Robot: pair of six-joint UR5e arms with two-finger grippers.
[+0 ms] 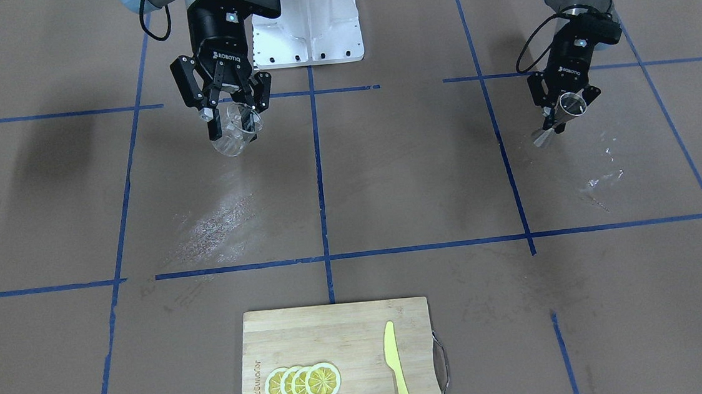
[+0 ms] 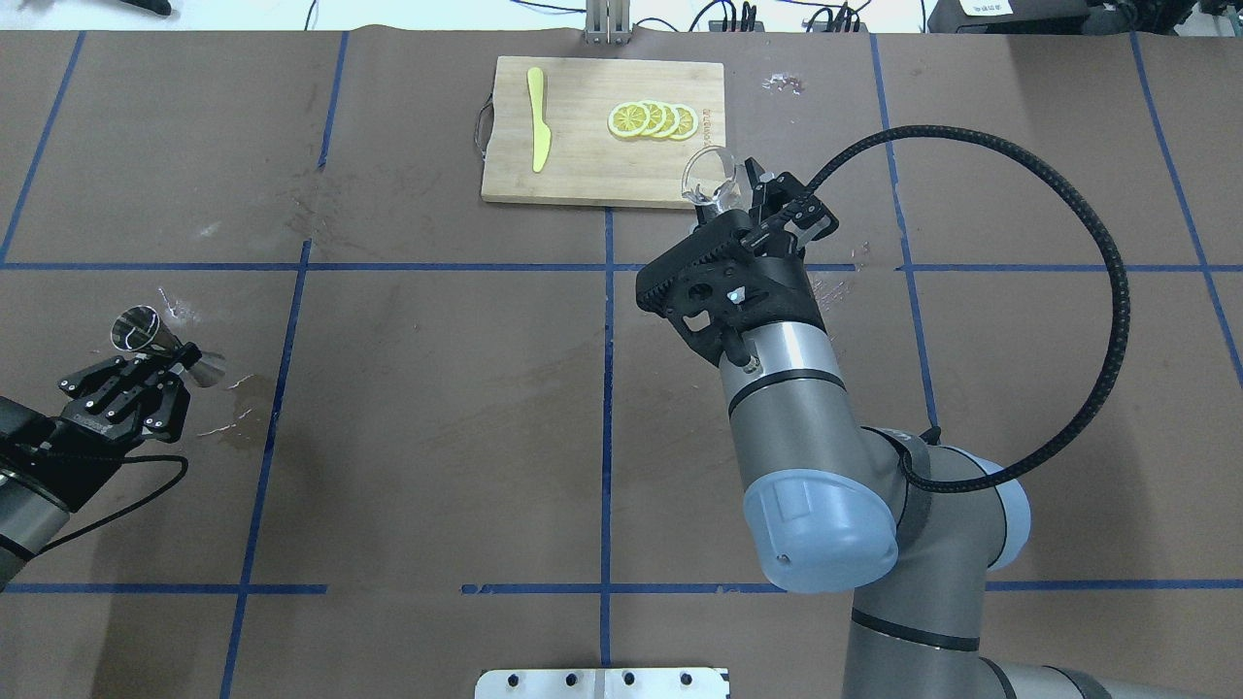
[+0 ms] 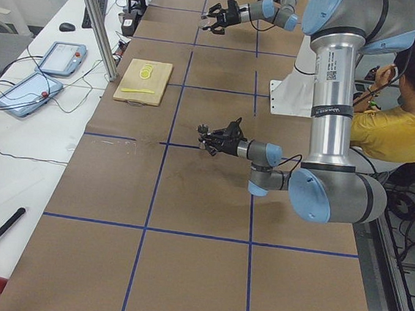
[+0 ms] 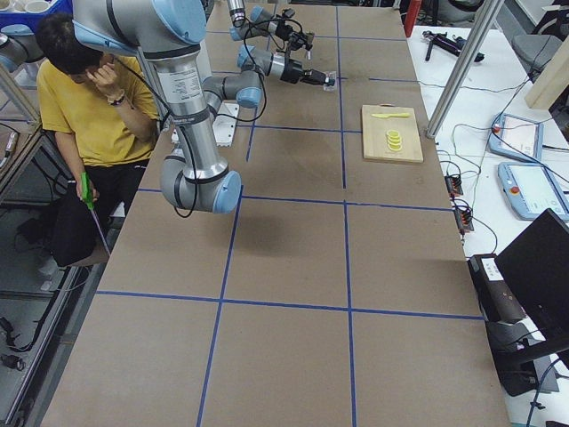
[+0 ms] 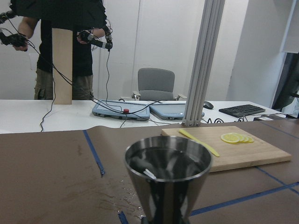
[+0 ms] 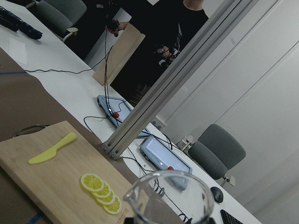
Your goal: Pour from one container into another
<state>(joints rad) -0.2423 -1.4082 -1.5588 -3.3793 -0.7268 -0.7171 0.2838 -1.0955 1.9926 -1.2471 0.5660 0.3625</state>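
My right gripper (image 1: pixel 234 123) is shut on the clear glass tumbler (image 1: pixel 237 132), which hangs tilted above the table, right of the robot's base. Overhead, the tumbler (image 2: pixel 710 178) sticks out past the right gripper (image 2: pixel 736 194), near the board's corner. Its rim (image 6: pixel 170 196) fills the bottom of the right wrist view. My left gripper (image 1: pixel 560 115) is shut on the steel jigger (image 1: pixel 560 115) at its waist, far off on the other side. The jigger (image 2: pixel 155 342) sits in the left gripper (image 2: pixel 163 367), and its open cup (image 5: pixel 168 179) stands upright in the left wrist view. I cannot tell what either vessel contains.
A bamboo cutting board (image 1: pixel 337 336) lies at the table's far edge with lemon slices (image 1: pixel 303 383) and a yellow knife (image 1: pixel 397 369). Wet patches (image 1: pixel 600 183) glisten near the jigger. A person in a yellow shirt (image 3: pixel 410 109) sits behind the robot.
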